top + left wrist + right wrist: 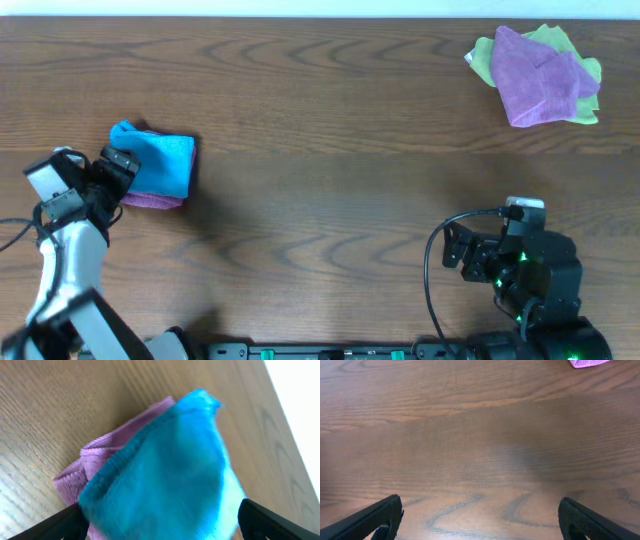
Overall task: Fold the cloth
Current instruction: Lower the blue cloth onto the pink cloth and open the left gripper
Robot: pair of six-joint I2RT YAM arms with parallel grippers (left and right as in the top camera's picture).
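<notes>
The turquoise-blue cloth lies folded into a small bundle at the left of the table, on top of a purple cloth. My left gripper is at the bundle's left edge. In the left wrist view the blue cloth fills the space between the two wide-apart fingers of the left gripper, with the purple cloth showing beneath it. The fingers are open and not pinching it. My right gripper is open and empty over bare wood at the front right.
A crumpled purple cloth lies on a lime-green cloth at the back right; a corner of the purple one shows in the right wrist view. The table's far edge meets a white wall.
</notes>
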